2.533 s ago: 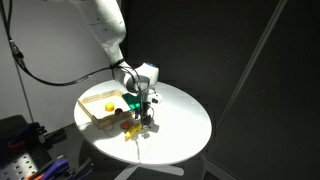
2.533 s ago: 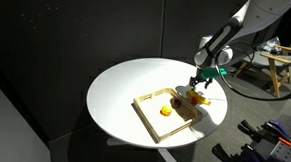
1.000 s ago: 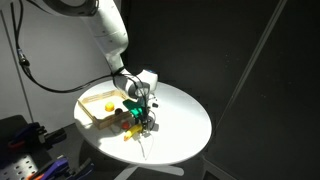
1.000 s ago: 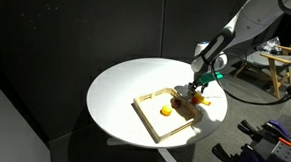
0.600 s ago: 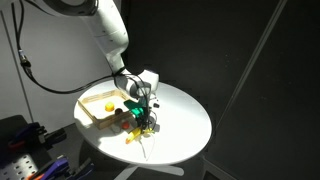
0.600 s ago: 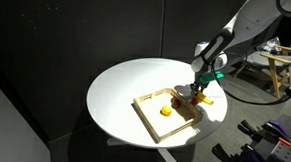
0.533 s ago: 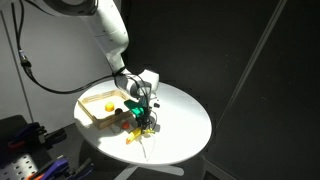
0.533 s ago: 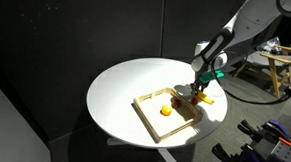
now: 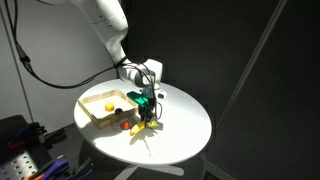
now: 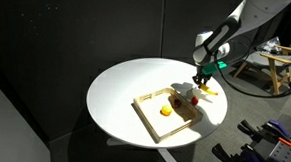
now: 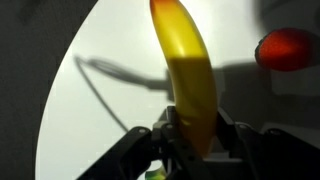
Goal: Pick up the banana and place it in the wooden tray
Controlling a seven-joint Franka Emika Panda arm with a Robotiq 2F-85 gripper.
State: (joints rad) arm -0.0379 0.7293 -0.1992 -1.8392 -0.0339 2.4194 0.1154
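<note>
Claw (image 11: 190, 138) clenched around the middle of the banana (image 11: 185, 70); its long axis lies crosswise to the fingers, over the surface (image 10: 120, 90), beside the tray (image 10: 146, 120).

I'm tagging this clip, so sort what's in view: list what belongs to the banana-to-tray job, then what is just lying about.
Part of the job:
- banana, clamped in the gripper
- wooden tray

Just lying about:
- round yellow fruit, inside the tray
- small red-orange fruit, on the white table
</note>
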